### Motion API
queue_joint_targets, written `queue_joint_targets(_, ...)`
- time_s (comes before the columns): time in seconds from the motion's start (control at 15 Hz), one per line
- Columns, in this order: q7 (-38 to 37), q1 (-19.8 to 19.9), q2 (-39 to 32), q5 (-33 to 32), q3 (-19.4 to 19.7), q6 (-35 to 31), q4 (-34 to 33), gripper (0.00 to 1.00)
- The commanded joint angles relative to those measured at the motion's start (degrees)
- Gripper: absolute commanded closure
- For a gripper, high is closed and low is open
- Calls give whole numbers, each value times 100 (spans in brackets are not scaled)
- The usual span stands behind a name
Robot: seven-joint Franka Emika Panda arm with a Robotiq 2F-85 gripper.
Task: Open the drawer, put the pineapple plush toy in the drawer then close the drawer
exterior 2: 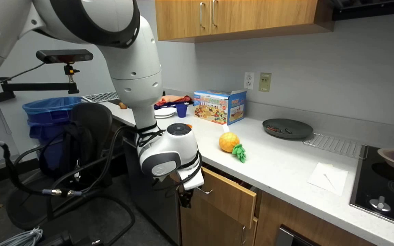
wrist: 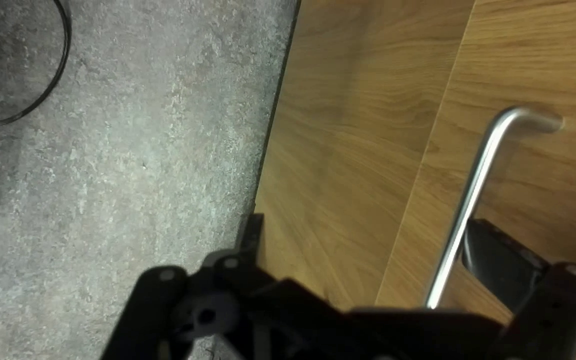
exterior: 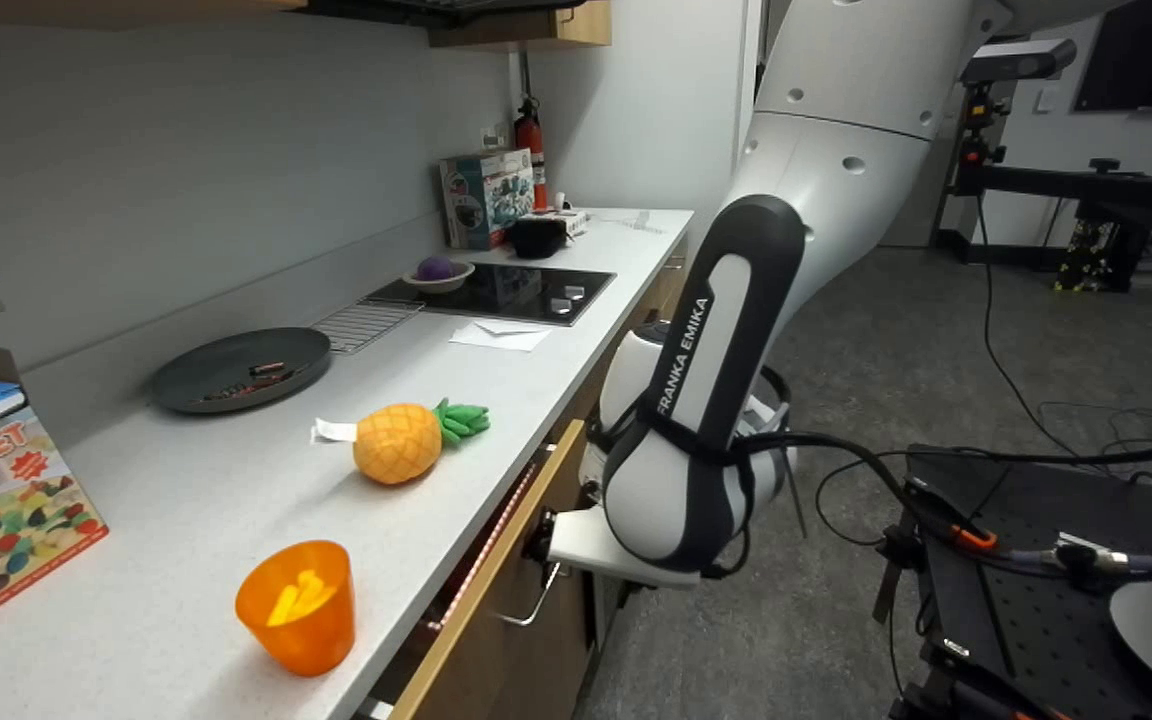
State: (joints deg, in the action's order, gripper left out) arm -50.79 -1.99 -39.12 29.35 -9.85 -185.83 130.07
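Probably light, soft and forgiving; grasp the pineapple plush toy round its orange body. Note the tool spread wide astride the drawer handle.

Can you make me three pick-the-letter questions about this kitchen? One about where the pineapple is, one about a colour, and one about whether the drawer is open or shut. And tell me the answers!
1. Where is the pineapple?
A) in the pan
B) on the counter
C) on the floor

2. What colour are its leaves?
A) green
B) purple
C) white

3. How is the drawer?
A) shut
B) lying on the floor
C) open

Answers:
1 B: both exterior views show it sitting there.
2 A: they look plainly green in both exterior views.
3 C: it sticks out from under the counter, with some of its inside showing.
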Motion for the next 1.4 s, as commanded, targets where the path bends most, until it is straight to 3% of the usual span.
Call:
queue_joint_targets(0.0, -38, 679, -121, 147, -750, -453, 799, 0)
queue_joint_targets(0.33, -250, 1353, 48, 28, -1319, -1227, 1744, 0)
queue_joint_targets(0.73, -492, 1415, 1003, -650, -1059, -721, 2679, 0)
queue_joint_targets(1.0, -64, 1218, 2115, -752, -488, 217, 3136, 0)
queue_joint_targets(1.07, 166, 863, 2076, -783, 28, 513, 2782, 0)
queue_joint_targets(1.2, 704, 572, 2560, -1015, 668, 852, 2779, 0)
queue_joint_targets(1.33, 1306, 431, 3271, -1317, 1083, 1230, 2960, 0)
